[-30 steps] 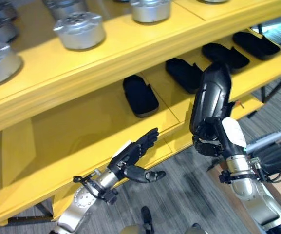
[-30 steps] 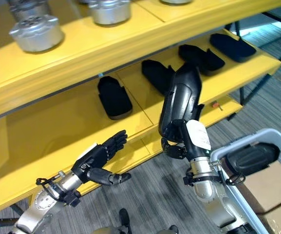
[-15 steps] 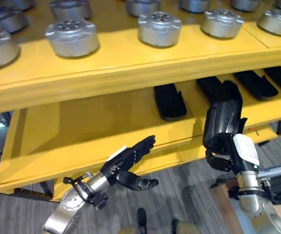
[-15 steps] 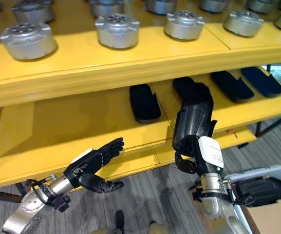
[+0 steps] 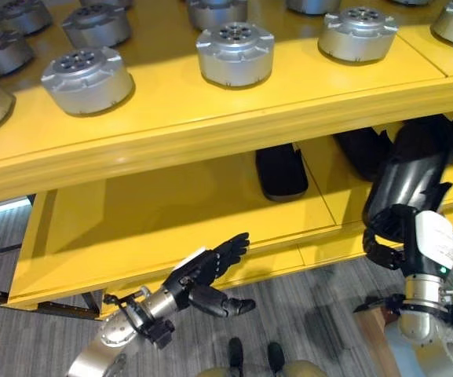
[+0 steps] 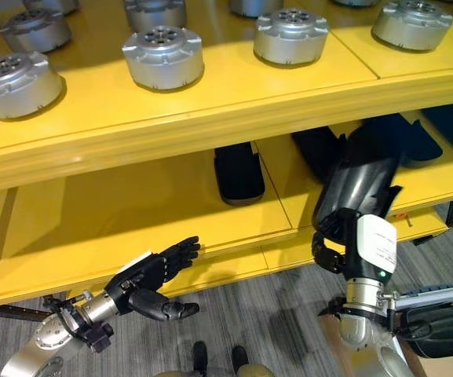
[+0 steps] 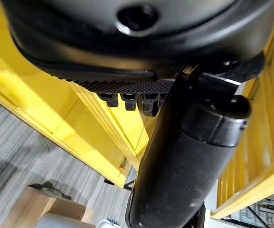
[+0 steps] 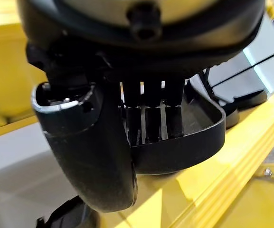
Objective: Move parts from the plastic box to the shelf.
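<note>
Two hands in front of the yellow shelf unit (image 5: 210,133), near to far:

Left hand (image 5: 202,271) is nearest, low at the front edge of the lower shelf (image 5: 171,228). Fingers straight and spread, pointing at the shelf edge, thumb sticking out sideways over the grey floor (image 5: 305,314). It carries nothing.

Right hand (image 6: 337,239) is off to the right, raised, with a long black moulded part (image 6: 363,177) standing upright in it. The part's lower end sits in the hand; its upper end leans toward the shelf and overlaps the lower shelf opening. The right wrist view shows the fingers (image 8: 146,118) curled against the part's inner face and the thumb around its outer side, so the hand is clamped on it. The part is up in the air at the shelf front, not lying on the shelf.

Next back, on the lower shelf: one black part (image 6: 239,173) lies flat near the middle, well apart from the left hand. More black parts (image 6: 414,133) lie further right, partly hidden behind the held one.

Furthest back, the upper shelf (image 6: 210,102) carries rows of round silver metal housings (image 6: 163,55), upright and spaced apart.
</note>
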